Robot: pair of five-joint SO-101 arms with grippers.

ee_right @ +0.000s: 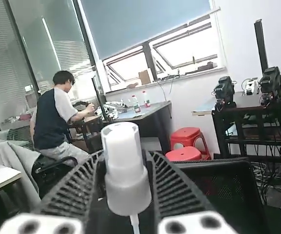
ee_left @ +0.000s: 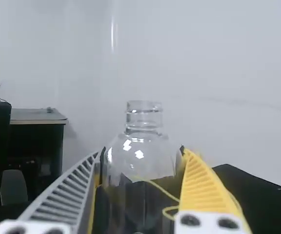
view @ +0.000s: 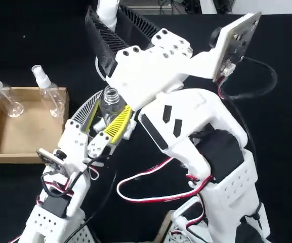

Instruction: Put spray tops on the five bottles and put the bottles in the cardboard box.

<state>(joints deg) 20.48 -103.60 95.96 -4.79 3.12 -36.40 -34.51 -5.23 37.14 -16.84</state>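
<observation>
Left gripper [view: 114, 104] clamps open bottle [view: 111, 96] upright near cardboard box [view: 14, 156]. Right gripper [ee_right: 125, 161], raised above, pinches spray top [ee_right: 125, 168], tube apparently hanging down. Centre top over neck, feed tube first, then seat squarely. Two capped bottles [view: 6, 98] in box.

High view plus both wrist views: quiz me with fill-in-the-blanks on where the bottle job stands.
1. The clear bottle in the left arm's jaws has ___ cap on its neck.
2. The right arm's jaws grip a ___ spray top.
3. The cardboard box holds ___ capped bottles.
Missing words: no; white; two.
</observation>
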